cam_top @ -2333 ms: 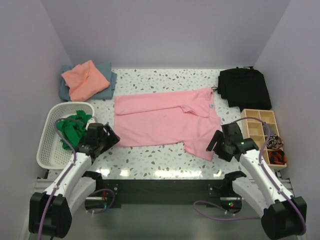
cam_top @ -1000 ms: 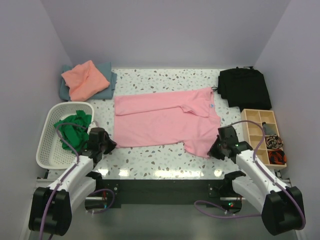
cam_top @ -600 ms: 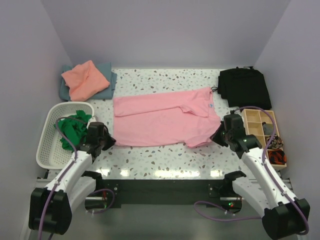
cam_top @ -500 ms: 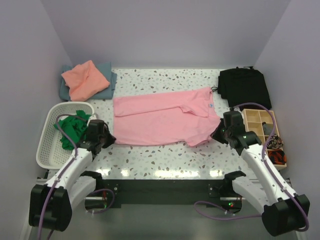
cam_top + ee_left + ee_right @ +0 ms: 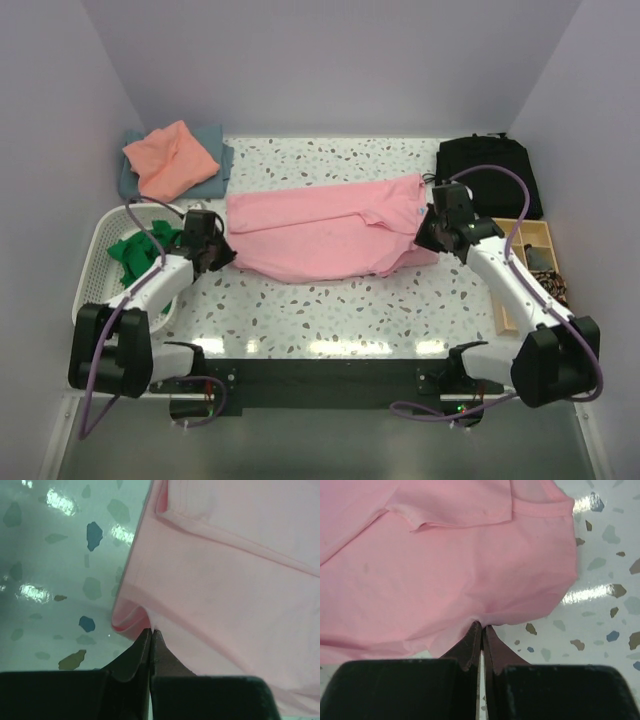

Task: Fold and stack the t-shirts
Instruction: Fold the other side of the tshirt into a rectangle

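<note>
**Both claws clamped on pink tee's near corners**

The light pink t-shirt (image 5: 330, 232) lies spread across the middle of the speckled table (image 5: 330, 315), neck end to the right, w/ a small white label showing there.

The left gripper (image 5: 226, 259) sits at the tee's near-left corner, clenched on the cloth. In the left wrist view its fingers (image 5: 132, 657) are pressed together w/ a small fold of pink hem caught btwn the tips. The rest of the tee runs off up and to the right, and bare table shows on the left.

The right gripper (image 5: 422, 240) is at the tee's near-right edge, also squeezed tight on pink fabric. In the right wrist view its fingers (image 5: 465, 652) meet, and the cloth puckers right at the tips. The tee fills the upper left of that view; table shows on the right.

Btwn the two claws the tee's near edge bows in a shallow curve, fabric wrinkled.

The salmon-orange t-shirt (image 5: 170, 158) rests on the grey-blue t-shirt (image 5: 218, 150) in the back-left corner, well apart from both claws. The green t-shirt (image 5: 135, 250) is bunched in the white laundry basket (image 5: 95, 270), just left of the left gripper. A folded black garment (image 5: 490, 175) sits at back right, near the right gripper. A wooden divided tray (image 5: 530, 235) lies beside the right arm.
</note>
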You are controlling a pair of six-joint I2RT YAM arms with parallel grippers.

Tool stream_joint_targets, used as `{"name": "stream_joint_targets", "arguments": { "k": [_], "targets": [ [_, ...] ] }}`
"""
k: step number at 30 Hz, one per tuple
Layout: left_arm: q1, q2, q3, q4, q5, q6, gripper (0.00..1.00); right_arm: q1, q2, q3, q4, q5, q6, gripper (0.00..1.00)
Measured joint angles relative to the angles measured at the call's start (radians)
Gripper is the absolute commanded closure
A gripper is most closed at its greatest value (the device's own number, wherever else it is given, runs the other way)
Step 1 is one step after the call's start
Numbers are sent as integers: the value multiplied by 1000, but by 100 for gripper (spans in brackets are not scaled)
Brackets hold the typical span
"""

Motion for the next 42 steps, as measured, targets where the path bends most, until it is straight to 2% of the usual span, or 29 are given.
{"name": "stream_joint_targets", "arguments": {
  "k": [9, 20, 25, 26, 28, 29, 30, 31, 32, 34, 35, 38, 42],
  "targets": [
    [19, 181, 132, 27, -2, 20, 100, 0, 256, 198, 34, 45, -56, 100],
    [50, 193, 140, 24, -6, 30, 99, -32, 447, 375, 46, 72, -109, 100],
    [57, 200, 147, 23, -6, 44, 94, -45, 529, 429, 46, 68, -123, 100],
    [60, 208, 153, 23, -6, 44, 88, -47, 546, 443, 43, 68, -125, 100],
    [67, 220, 159, 28, -6, 43, 87, -51, 583, 477, 43, 66, -128, 100],
    [71, 225, 159, 31, -6, 44, 78, -53, 599, 492, 43, 66, -130, 98],
    [76, 230, 160, 33, -6, 44, 72, -55, 619, 515, 39, 66, -133, 81],
    [80, 238, 163, 32, -6, 46, 65, -58, 639, 538, 39, 64, -136, 71],
    [84, 249, 170, 33, -6, 48, 55, -60, 660, 565, 35, 61, -138, 64],
    [89, 275, 189, 34, -6, 51, 44, -63, 702, 620, 33, 61, -146, 62],
    [92, 283, 196, 34, -7, 54, 39, -65, 720, 647, 32, 61, -154, 56],
    [97, 286, 206, 35, -27, 49, 36, -71, 740, 685, 39, 74, -166, 49],
    [100, 246, 208, 42, -40, 52, 35, -81, 728, 698, 51, 96, -189, 47]
  ]
}}
